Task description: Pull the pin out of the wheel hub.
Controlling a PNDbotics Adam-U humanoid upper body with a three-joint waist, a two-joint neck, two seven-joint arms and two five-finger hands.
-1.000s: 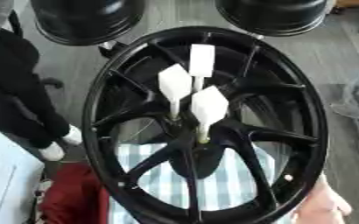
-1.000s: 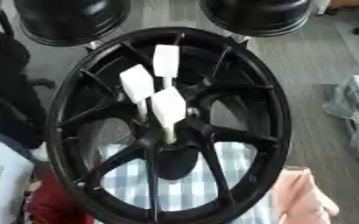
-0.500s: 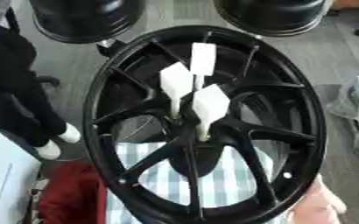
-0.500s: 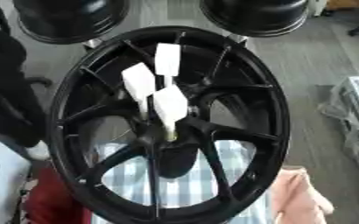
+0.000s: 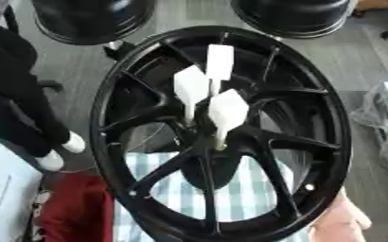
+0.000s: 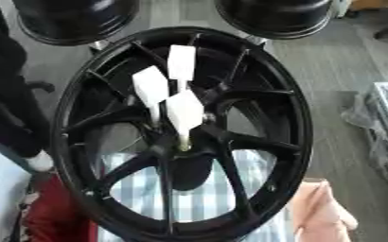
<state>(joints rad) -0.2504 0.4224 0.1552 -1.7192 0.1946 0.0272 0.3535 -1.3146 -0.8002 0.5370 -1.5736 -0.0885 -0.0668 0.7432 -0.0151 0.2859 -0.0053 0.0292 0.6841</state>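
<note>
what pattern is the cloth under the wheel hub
Blue-and-white checks; the cloth shows best through the black wheel hub spokes in the left eye view.

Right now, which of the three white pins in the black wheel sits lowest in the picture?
The front pin. Its white head sits below and to the right of the other two, and its stem runs down to the middle of the wheel hub.
</note>
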